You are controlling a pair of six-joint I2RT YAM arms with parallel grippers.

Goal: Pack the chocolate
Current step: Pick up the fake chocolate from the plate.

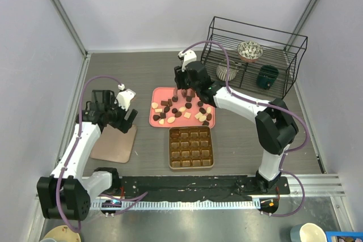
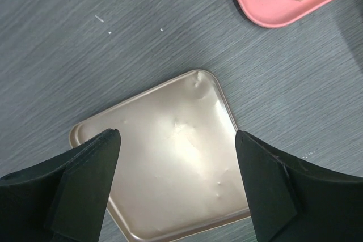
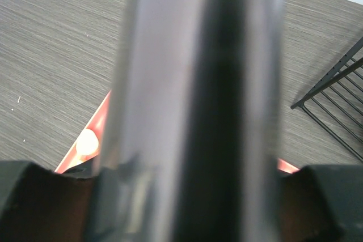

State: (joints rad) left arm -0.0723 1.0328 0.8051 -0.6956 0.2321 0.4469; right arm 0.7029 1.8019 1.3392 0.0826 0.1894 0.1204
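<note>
**A:** Layout pls?

**B:** Pink tray [image 1: 160, 96] mid-table. Gridded box [image 1: 171, 148] at its 6 o'clock, cells look empty. Lid [image 2: 170, 157] at the box's 9.

**A:** Grippers?

**B:** L gripper [image 2: 176, 137] hangs over the lid, jaws wide, nothing in them. R gripper [image 1: 186, 91] is over the tray's 12 o'clock edge, seemingly clamped on a blurred silvery tool [image 3: 187, 100], prob. tongs.

**A:** Chocolate?

**B:** The chocolate [image 1: 187, 106] lies scattered on the tray. You'd do best to pick an outlying piece, come straight down, squeeze gently, then set it square into one cell.
</note>
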